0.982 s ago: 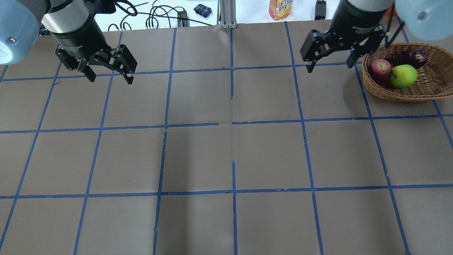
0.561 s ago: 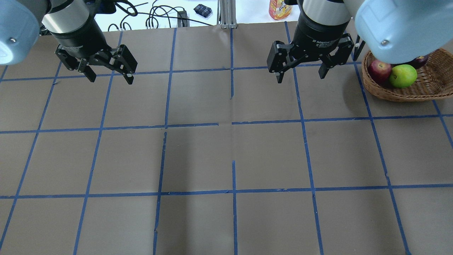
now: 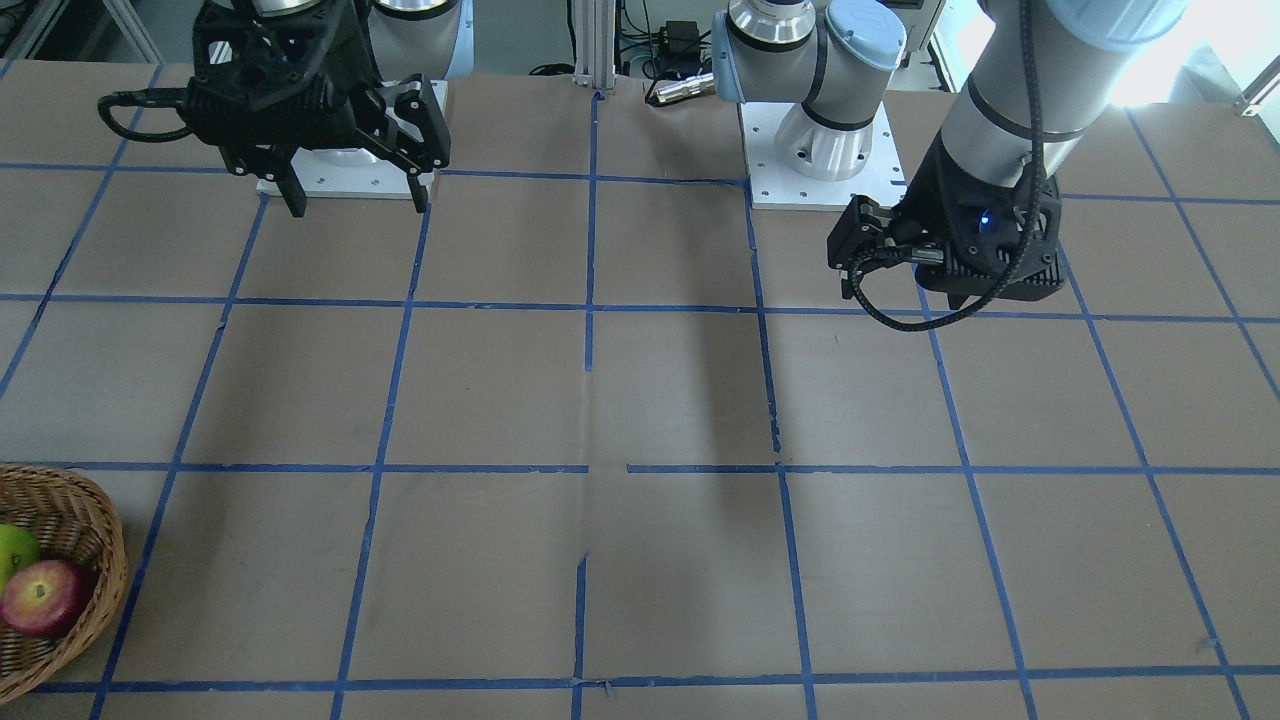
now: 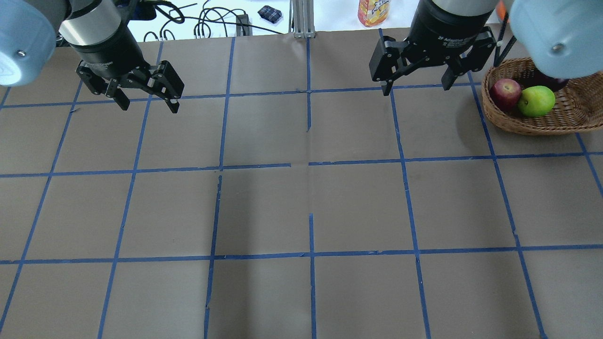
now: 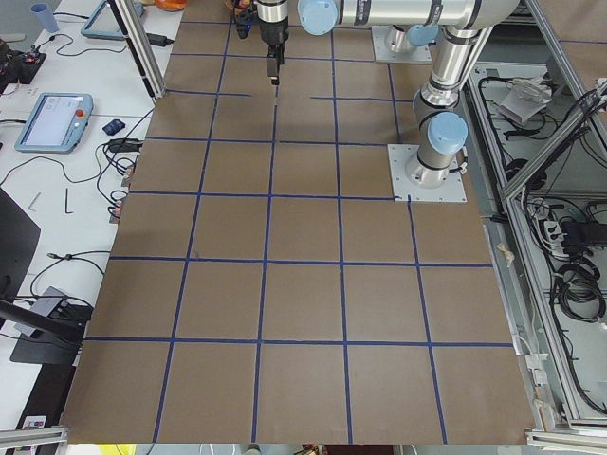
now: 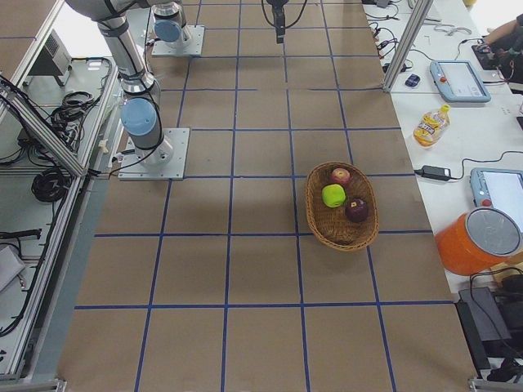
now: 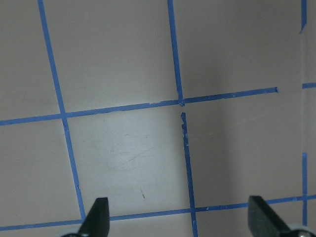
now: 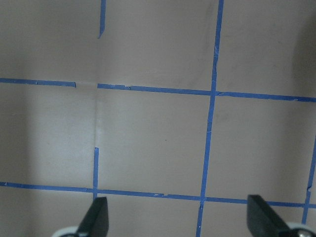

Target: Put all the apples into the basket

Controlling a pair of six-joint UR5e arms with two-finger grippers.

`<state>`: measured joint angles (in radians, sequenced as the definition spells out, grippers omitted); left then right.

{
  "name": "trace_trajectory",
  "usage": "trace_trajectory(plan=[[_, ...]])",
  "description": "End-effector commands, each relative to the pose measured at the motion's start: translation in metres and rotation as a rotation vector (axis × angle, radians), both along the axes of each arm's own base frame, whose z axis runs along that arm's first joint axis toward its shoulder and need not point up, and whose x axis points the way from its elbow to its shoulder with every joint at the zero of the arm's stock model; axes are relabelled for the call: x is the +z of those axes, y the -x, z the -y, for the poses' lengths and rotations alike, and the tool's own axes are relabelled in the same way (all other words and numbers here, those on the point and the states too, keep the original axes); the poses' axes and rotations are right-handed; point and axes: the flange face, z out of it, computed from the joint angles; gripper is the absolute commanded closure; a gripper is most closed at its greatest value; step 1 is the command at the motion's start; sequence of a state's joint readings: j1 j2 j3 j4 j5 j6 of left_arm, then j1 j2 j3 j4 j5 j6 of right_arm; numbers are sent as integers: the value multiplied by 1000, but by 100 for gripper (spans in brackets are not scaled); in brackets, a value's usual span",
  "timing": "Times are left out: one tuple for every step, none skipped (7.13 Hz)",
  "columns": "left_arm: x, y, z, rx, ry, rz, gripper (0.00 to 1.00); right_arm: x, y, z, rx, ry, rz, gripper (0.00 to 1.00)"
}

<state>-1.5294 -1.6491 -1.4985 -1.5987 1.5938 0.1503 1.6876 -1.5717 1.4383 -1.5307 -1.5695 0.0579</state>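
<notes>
Wicker basket (image 4: 541, 126) sitting at the far right of the counter (image 4: 301, 202), all three apples lying inside.
Right hand (image 4: 416, 89) is now hanging slightly nearer the basket than a moment ago, fingers spread wide and gripping nothing. Left hand (image 4: 148, 107) is keeping its place, equally spread and empty. Red apple (image 4: 505, 89) and green apple (image 4: 536, 100) are showing overhead. Maroon apple (image 6: 356, 210) is mostly hiding behind the right arm there, showing plainly from the side.

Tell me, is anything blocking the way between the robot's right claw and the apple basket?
Nothing visible is. The right gripper hangs open beside the basket, with only bare table between them. The red apple, green apple and dark apple already sit inside the basket.
</notes>
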Motion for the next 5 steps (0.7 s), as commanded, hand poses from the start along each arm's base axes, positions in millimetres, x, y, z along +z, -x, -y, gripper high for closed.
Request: trace_trajectory(plan=[[0,1,0,-2,-1,1,0,7,28,9,-27,7,-4,0],[0,2,0,-5,-1,1,0,9,28,7,-27,2,-2,0],[0,5,0,-11,0,3,0,8,28,5,-27,-11,-3,0],[2,11,0,-20,3,6,0,7,29,5,-28,-19,-4,0],[1,11,2,-20,3,5,0,8,28,5,-27,-16,-4,0]])
